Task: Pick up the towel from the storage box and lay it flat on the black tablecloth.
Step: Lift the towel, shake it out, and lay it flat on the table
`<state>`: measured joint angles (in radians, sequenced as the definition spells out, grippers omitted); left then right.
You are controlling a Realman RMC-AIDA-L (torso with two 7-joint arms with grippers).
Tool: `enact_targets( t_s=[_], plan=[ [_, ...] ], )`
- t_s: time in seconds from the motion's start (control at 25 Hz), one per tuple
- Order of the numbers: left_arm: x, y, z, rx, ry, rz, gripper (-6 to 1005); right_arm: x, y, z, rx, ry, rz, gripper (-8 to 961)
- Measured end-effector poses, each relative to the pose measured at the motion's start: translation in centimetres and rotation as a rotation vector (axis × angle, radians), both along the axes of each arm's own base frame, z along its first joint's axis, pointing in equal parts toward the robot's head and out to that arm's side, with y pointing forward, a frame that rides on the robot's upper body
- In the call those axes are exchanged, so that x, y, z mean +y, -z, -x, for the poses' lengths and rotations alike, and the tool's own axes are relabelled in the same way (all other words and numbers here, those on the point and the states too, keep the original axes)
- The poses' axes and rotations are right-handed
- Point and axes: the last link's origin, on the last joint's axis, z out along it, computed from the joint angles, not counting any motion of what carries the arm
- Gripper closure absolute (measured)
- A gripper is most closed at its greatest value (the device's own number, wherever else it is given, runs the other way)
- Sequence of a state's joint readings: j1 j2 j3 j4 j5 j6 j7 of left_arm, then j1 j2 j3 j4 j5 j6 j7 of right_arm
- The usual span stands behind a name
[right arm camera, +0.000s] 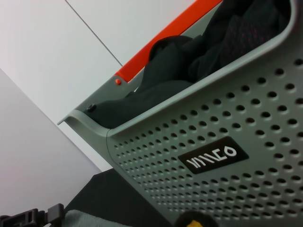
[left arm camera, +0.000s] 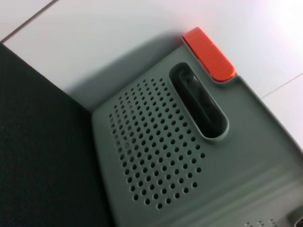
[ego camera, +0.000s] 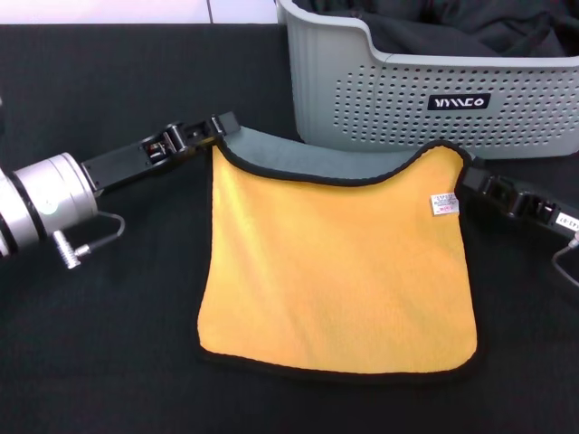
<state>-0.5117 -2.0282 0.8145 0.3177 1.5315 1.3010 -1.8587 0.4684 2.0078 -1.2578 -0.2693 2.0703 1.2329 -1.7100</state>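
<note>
Directly behind towel [ego camera: 339,262], storage box [ego camera: 407,99] stands on black tablecloth [ego camera: 109,316], dark fabric [ego camera: 470,32] heaped inside; orange handle [left arm camera: 209,53] on box end wall. Towel lies yellow face up on tablecloth just before box, far edge lifted, grey underside showing. Left gripper [ego camera: 213,128] opening at towel's far left corner. Right gripper [ego camera: 470,179] at far right corner, clenched on it. White tag [ego camera: 443,205] near right corner.

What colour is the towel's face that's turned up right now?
Yellow-orange, with black edging; a grey strip of the other face shows at the far edge of the towel. Head view shows it best.
</note>
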Motion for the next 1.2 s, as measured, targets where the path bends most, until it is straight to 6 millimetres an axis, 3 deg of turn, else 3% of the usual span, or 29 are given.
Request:
enact_targets(
  t_s=[0.36, 0.48, 1.2],
  plan=[
    [-0.64, -0.06, -0.32, -0.039, 0.024, 0.002, 529, -0.32, 0.07, -0.31, -0.003, 0.005, 0.0, 889],
    [-0.76, -0.11, -0.48, -0.046, 0.036, 0.008, 456, -0.33, 0.05, -0.31, -0.002, 0.004, -0.002, 888],
    [-0.46, 0.3, -0.49, -0.049, 0.01, -0.002, 455, -0.51, 0.03, -0.42, 0.004, 0.008, -0.002, 878]
  ],
)
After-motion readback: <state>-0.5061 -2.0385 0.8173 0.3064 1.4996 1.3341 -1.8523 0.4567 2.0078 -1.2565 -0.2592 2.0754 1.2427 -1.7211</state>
